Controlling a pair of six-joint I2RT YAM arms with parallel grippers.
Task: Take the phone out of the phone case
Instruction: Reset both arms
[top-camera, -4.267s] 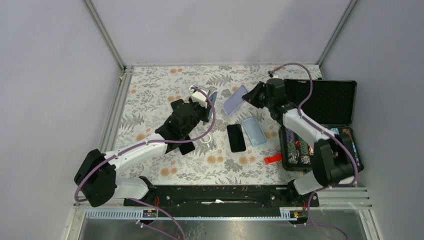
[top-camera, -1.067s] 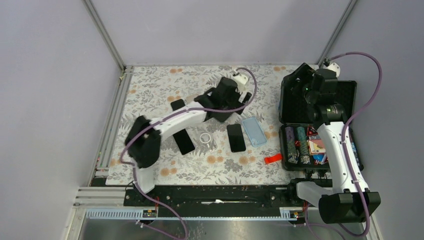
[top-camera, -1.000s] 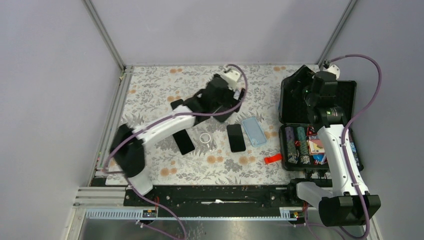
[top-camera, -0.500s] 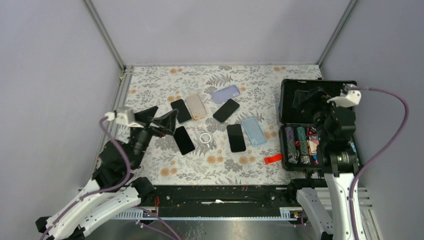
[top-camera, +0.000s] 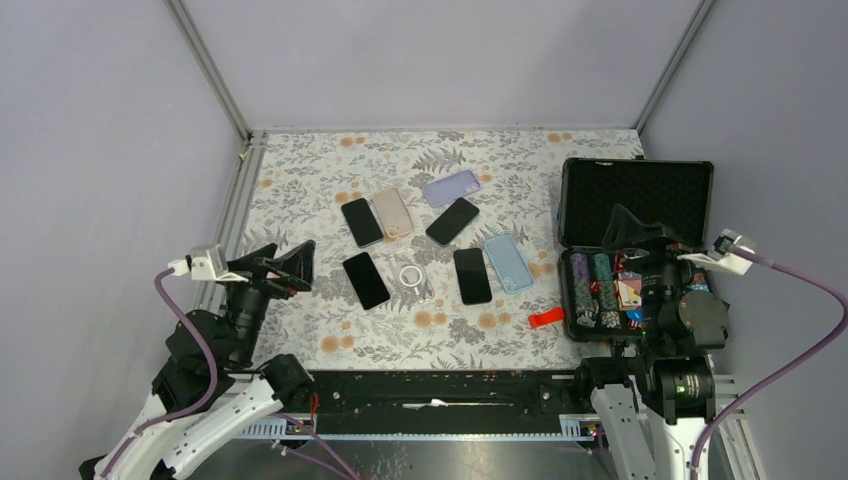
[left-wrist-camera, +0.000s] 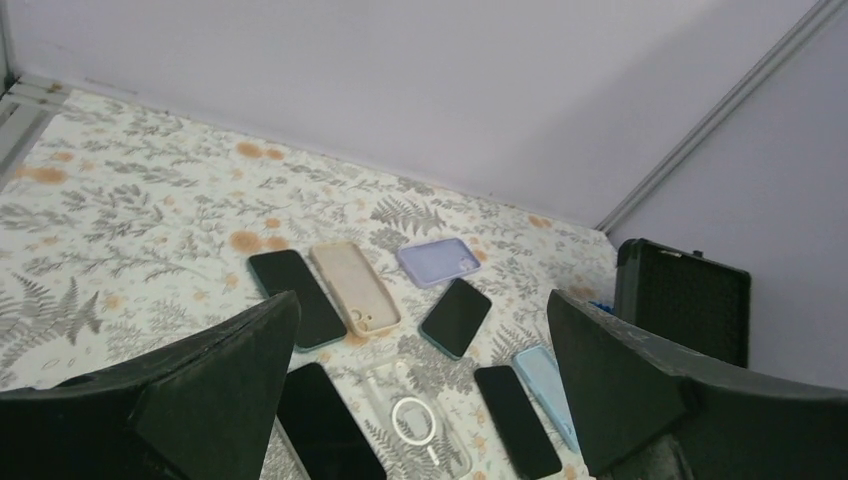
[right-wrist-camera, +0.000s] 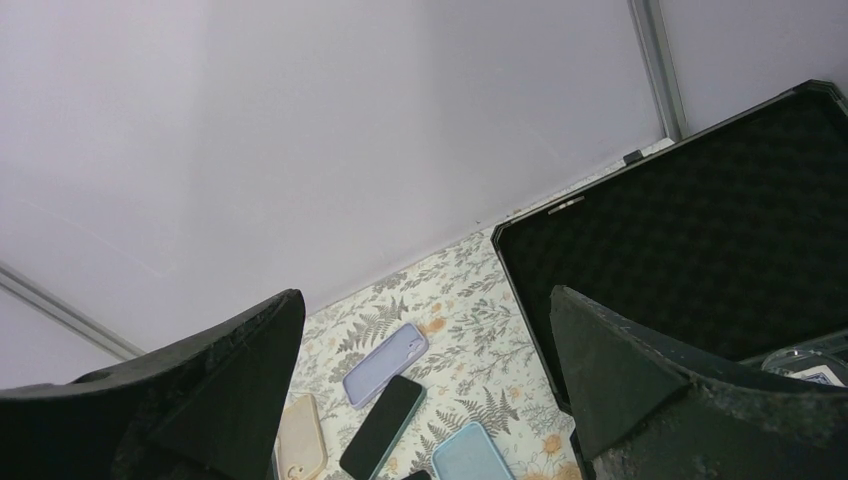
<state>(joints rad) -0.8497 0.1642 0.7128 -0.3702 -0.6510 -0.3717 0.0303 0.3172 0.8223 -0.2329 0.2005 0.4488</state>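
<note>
- Surface (top-camera: 300, 170), floral-patterned: it carries everything listed below but the pincers.
- Black hard case (top-camera: 640, 185), at 3 o'clock on the surface: its lid is open and coloured chips (top-camera: 597, 290) fill its near half.
- Left pincer (top-camera: 282, 266), at 8 o'clock, and right pincer (top-camera: 640, 236), at 4 o'clock: both are held high in the air at the sides, well apart from the task's things. The jaws of each stand wide apart with nothing between them.
- Lilac case (top-camera: 450, 187), at 12 o'clock of the central group: it lies flat and apparently empty. We judge it soft and bendable, best peeled at a corner lip.
- Phone (top-camera: 452, 221), just beside the lilac case at its 6 o'clock: it lies screen up and looks bare, so we judge it to be out of the case. We expect it to be stiff, light, glass-faced and slippery, so we would grip it across the long edges and never press the screen.
</note>
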